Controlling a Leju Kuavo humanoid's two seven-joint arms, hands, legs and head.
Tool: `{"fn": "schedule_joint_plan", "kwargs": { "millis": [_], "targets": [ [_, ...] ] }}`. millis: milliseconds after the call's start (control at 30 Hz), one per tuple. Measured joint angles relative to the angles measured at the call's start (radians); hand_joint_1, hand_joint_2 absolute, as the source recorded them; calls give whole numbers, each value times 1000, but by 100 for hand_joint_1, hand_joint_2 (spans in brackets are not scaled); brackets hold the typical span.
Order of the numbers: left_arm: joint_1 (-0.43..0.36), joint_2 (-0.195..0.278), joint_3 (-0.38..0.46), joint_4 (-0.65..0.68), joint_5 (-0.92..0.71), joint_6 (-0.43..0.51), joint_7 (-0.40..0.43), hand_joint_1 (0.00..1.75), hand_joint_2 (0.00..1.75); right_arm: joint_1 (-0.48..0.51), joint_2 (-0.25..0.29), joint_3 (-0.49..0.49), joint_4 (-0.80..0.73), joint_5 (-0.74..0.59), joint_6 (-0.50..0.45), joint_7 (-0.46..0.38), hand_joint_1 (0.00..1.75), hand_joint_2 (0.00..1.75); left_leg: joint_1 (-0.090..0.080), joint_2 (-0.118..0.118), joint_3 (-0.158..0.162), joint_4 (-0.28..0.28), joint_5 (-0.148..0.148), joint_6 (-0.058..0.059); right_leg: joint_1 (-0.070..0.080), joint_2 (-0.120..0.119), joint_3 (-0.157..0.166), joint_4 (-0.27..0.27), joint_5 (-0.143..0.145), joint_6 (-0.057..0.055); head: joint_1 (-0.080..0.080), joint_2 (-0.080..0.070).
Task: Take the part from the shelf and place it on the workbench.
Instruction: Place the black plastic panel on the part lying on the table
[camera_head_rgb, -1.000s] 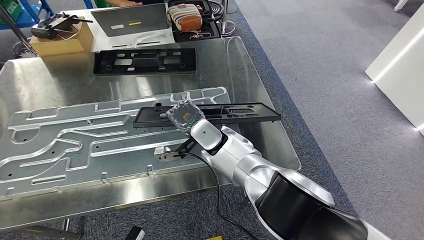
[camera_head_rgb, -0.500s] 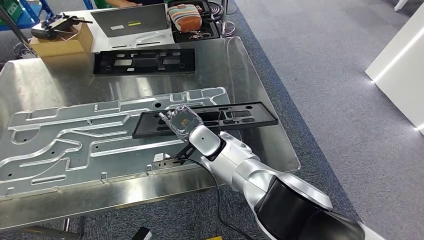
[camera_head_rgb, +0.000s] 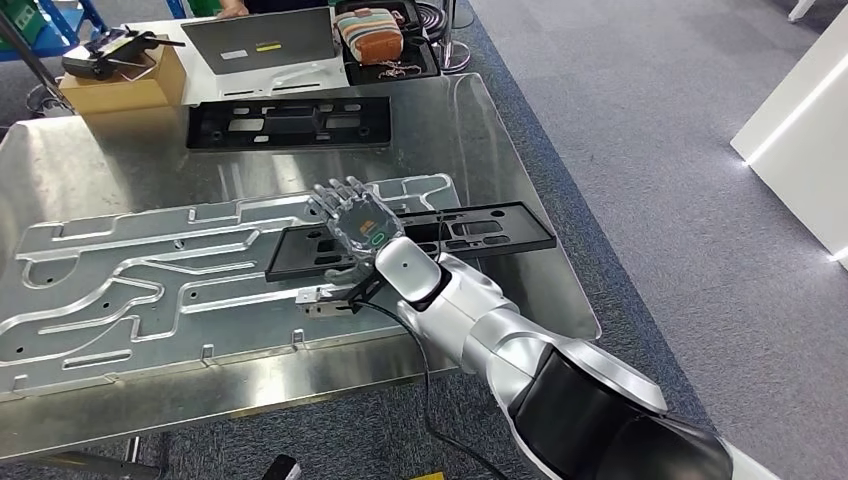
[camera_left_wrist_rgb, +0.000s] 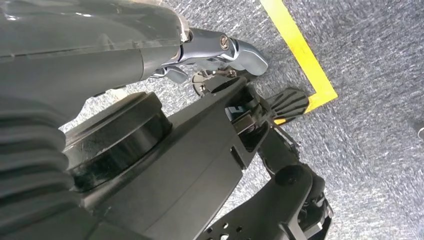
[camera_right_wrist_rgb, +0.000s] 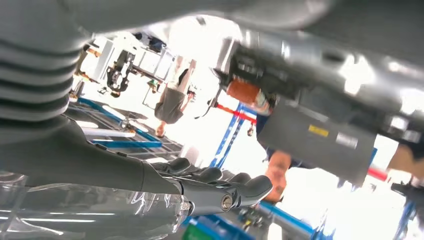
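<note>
Head view: the steel bench (camera_head_rgb: 500, 140) carries the black part (camera_head_rgb: 470, 228), lying flat on the grooved plate (camera_head_rgb: 150, 270). The right robot hand (camera_head_rgb: 352, 218) hovers above it, fingers spread, released. Left wrist view: carpeted floor (camera_left_wrist_rgb: 370, 60); the left robot hand (camera_left_wrist_rgb: 220, 47) state cannot be determined. Right wrist view: extended fingers (camera_right_wrist_rgb: 220, 187), holding nothing.

The right arm (camera_head_rgb: 480, 325) is clad in glossy silver shells, ending in a black upper-arm cover (camera_head_rgb: 590, 420). A black collar is seen behind the silver wrist cap. A thin black cable (camera_head_rgb: 432, 400) is looped under the forearm. The right hand (camera_head_rgb: 352, 218) is cased in clear plastic with a green oval marking; dark fingers (camera_right_wrist_rgb: 220, 185) with a screw are noted.
</note>
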Motion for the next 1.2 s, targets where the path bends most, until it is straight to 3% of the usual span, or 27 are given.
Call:
{"fn": "schedule_joint_plan", "kwargs": {
  "millis": [367,1200],
  "targets": [
    [7,0,0,0,-3,4,-12,0,0,-45,0,0,-87,-42,16,19,0,0,0,0,0,0,0,0,0,0,0,0,0,0,0,0],
    [8,0,1,0,-3,4,-12,0,0,-46,0,0,-96,-42,15,19,0,0,0,0,0,0,0,0,0,0,0,0,0,0,0,0]
  ]
}}
